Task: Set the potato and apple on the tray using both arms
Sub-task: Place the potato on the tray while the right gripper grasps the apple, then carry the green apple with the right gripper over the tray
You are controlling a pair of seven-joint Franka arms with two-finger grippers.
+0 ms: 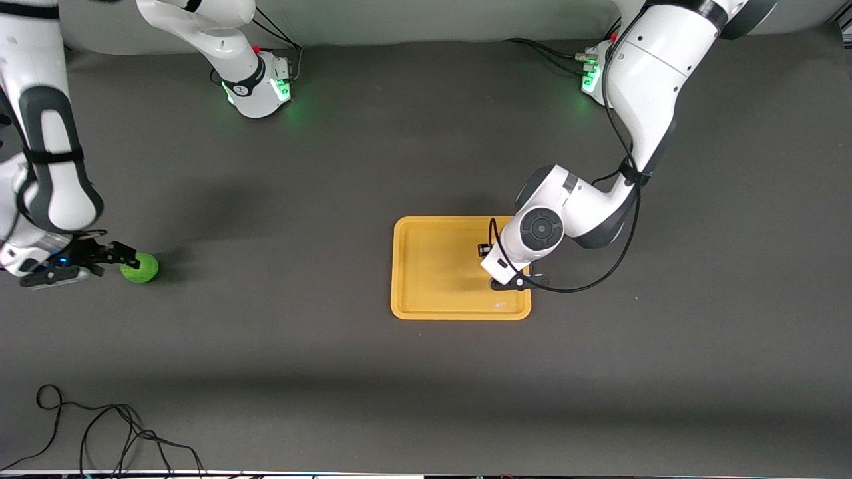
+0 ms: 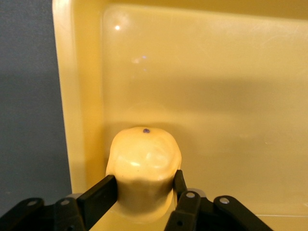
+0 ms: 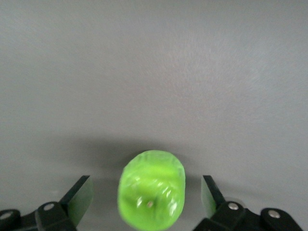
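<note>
Left gripper [image 2: 144,192] clamped the potato [image 2: 143,166] low over the tray [image 1: 426,266] for release; right gripper [image 3: 144,197], wide open, straddled the apple [image 3: 151,195] to grasp.

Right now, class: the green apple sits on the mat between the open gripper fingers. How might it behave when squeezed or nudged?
The apple looks round, so a nudge would probably roll it on the flat mat. Its glossy skin may slip between the right gripper fingers. It seems rigid, probably holding shape.

Wide dark grey matte table covering [image 1: 333,372] lay flat; pale wall strip [image 1: 413,16] above; loose black cable [image 1: 113,432] coiled near front edge.
</note>
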